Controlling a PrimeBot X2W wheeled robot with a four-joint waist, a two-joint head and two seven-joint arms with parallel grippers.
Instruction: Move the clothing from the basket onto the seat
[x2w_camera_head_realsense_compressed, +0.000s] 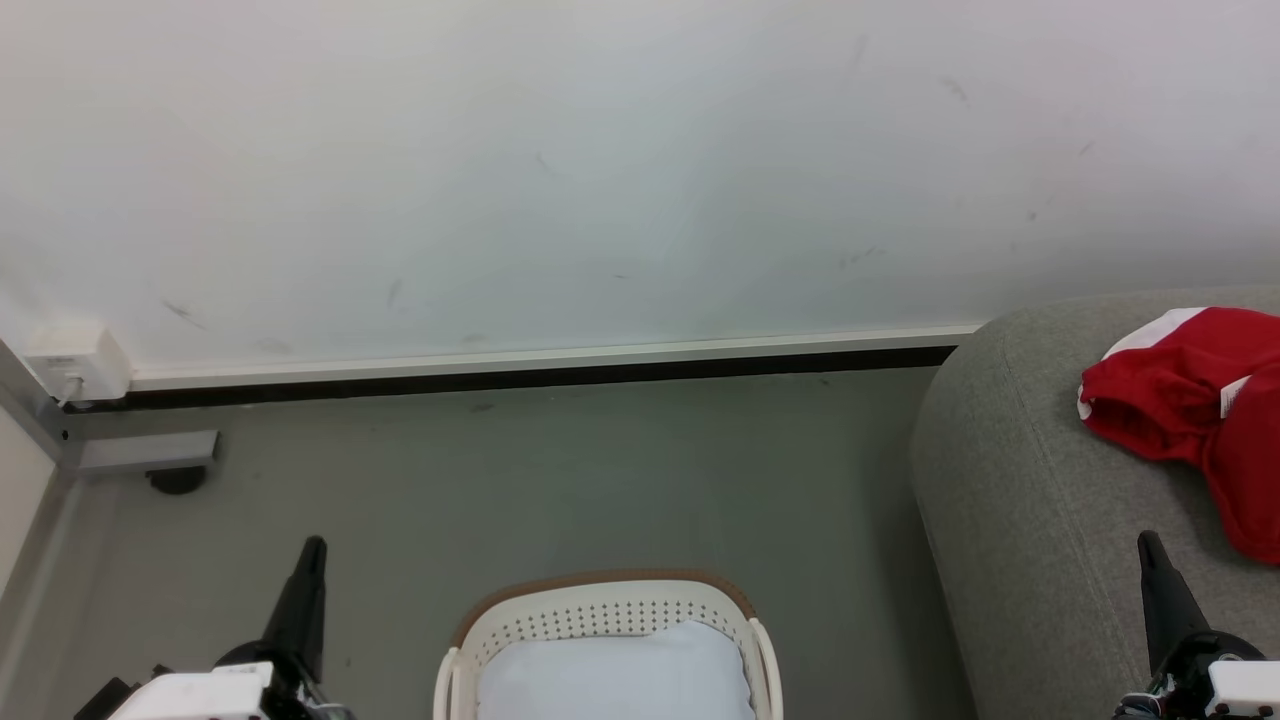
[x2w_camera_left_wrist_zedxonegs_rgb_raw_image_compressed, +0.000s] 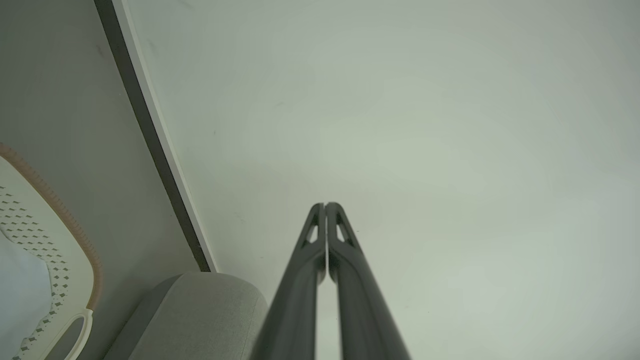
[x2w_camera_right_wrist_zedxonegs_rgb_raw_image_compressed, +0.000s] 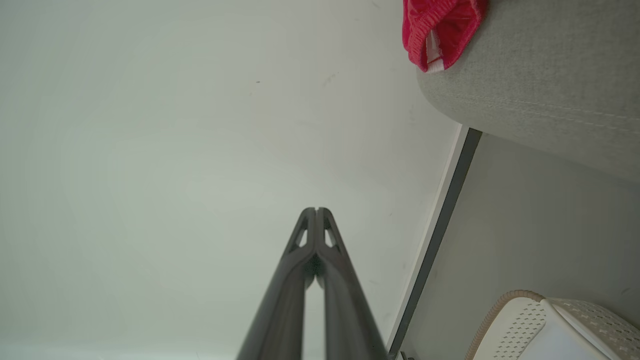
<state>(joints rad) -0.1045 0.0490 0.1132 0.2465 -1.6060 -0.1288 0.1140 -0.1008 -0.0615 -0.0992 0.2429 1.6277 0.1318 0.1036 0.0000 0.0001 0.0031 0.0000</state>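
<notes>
While both hands hang idle, watch the red sports garments (x2w_camera_head_realsense_compressed: 1195, 400). They lie crumpled on the grey sofa (x2w_camera_head_realsense_compressed: 1020, 480), close to its rounded end, and the right wrist view shows a ribbed red hem at the brink of that curve. If you sweep the right gripper (x2w_camera_head_realsense_compressed: 1148, 548) across the cushion, its fingers could catch the cloth and drag it off onto the floor (x2w_camera_head_realsense_compressed: 560, 470). That gripper hovers above the sofa's near part, close to the heap but apart from it, fingers pressed together on nothing. The left gripper (x2w_camera_head_realsense_compressed: 312, 548) hovers over the floor beside the laundry basket (x2w_camera_head_realsense_compressed: 600, 580), likewise closed and empty.

Your second risk is the basket itself. What shows inside is a pale bluish-white pad (x2w_camera_head_realsense_compressed: 615, 675), not clothing, so grabbing it would be a mistake. The basket's near half is cut off by the picture's edge, so you cannot tell whether a red piece lies there; check before calling the job finished.

In the head view the heap's long axis runs from its white-trimmed end, nearest the wall (x2w_camera_head_realsense_compressed: 600, 180), down toward the right edge, where it is cut off.
</notes>
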